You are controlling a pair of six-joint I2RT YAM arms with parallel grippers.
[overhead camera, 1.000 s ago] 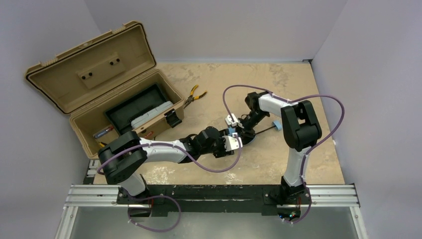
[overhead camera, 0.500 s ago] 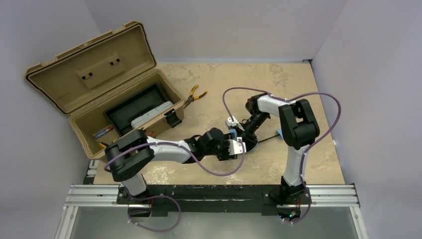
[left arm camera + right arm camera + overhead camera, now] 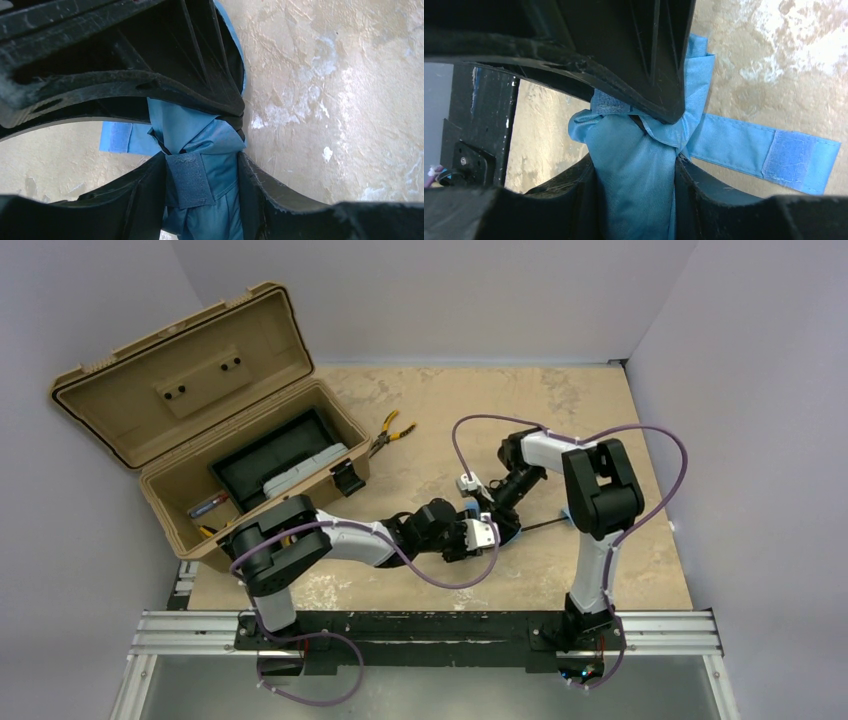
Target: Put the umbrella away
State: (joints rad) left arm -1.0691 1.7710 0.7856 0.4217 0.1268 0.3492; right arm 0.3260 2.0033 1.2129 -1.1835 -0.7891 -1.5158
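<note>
The umbrella is a light blue folded fabric bundle (image 3: 507,533) on the table between both grippers. Its thin black shaft (image 3: 540,527) runs right toward the right arm. My left gripper (image 3: 483,536) is shut on the bundle; the left wrist view shows its jaws (image 3: 202,167) pinching the fabric (image 3: 215,200) beside a dark velcro patch (image 3: 186,181). My right gripper (image 3: 497,508) is shut on the same bundle; the right wrist view (image 3: 635,167) shows its jaws squeezing the fabric (image 3: 636,185). The closing strap (image 3: 769,150) lies loose on the table. The handle is hidden behind the right arm.
An open tan toolbox (image 3: 175,510) stands at the far left, lid up, with a black tray (image 3: 265,455) and small items inside. Yellow-handled pliers (image 3: 388,432) lie just right of it. Purple cables loop over both arms. Grey walls enclose the table.
My left arm has reached further right. My right gripper has shifted slightly nearer. It has stayed shut on the fabric; the left has just closed on it.
</note>
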